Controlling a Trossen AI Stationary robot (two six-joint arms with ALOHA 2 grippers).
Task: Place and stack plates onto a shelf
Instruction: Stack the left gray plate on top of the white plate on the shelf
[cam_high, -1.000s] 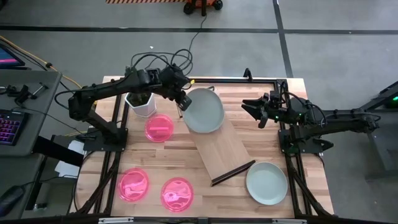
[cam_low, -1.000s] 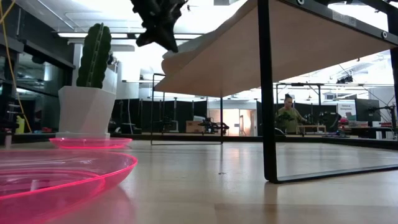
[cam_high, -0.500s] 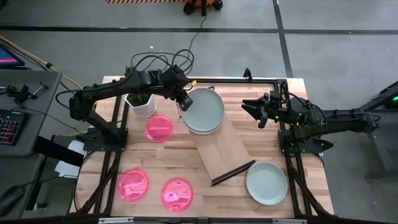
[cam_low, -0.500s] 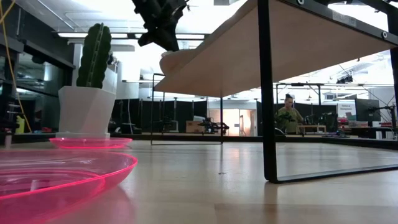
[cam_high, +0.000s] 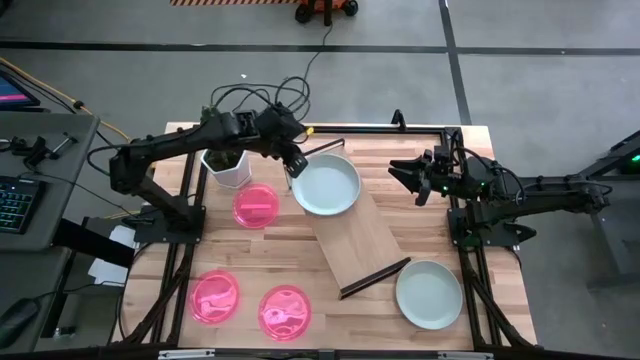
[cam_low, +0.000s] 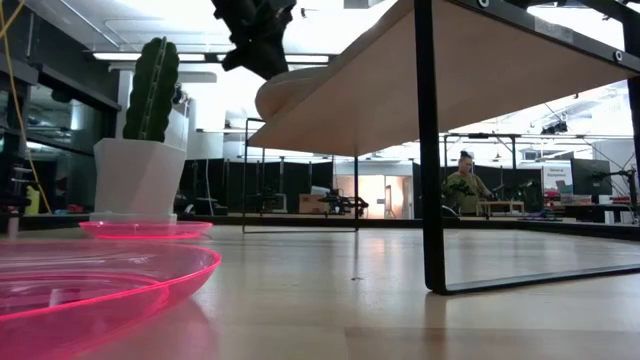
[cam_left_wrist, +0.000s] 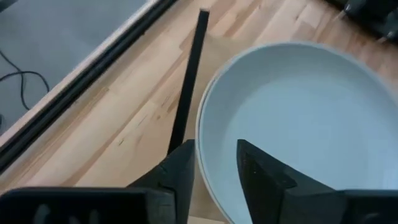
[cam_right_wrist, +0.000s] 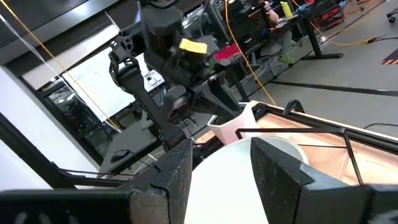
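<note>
- Three pink plates (cam_high: 257, 205) lie on the table's left half, one near the cactus pot (cam_high: 226, 166) and two at the near edge. None has moved, so all three are still to be shelved.
- The left claw (cam_high: 292, 168) hangs over the shelf's far end. It is opening, with one finger on each side of the top plate's (cam_high: 328, 185) left rim, and it looks to be letting go of that rim.
- A second ago that plate hung tilted. Half a second ago it sat offset over the lower plate (cam_left_wrist: 200, 143). Now it lies level and squarely on it, so I judge this plate stacked and only the release left to finish.
- The lower plate is nearly all covered. Only a pale sliver of rim shows, so I cannot tell its colour for sure.
- The shelf (cam_high: 360, 245) runs slantwise from there toward the near right, bare along most of its length.
- The right claw (cam_high: 408, 180) waits at the far right, open and empty, unmoved.
- One sage plate (cam_high: 429, 293) remains on the table, near right.
</note>
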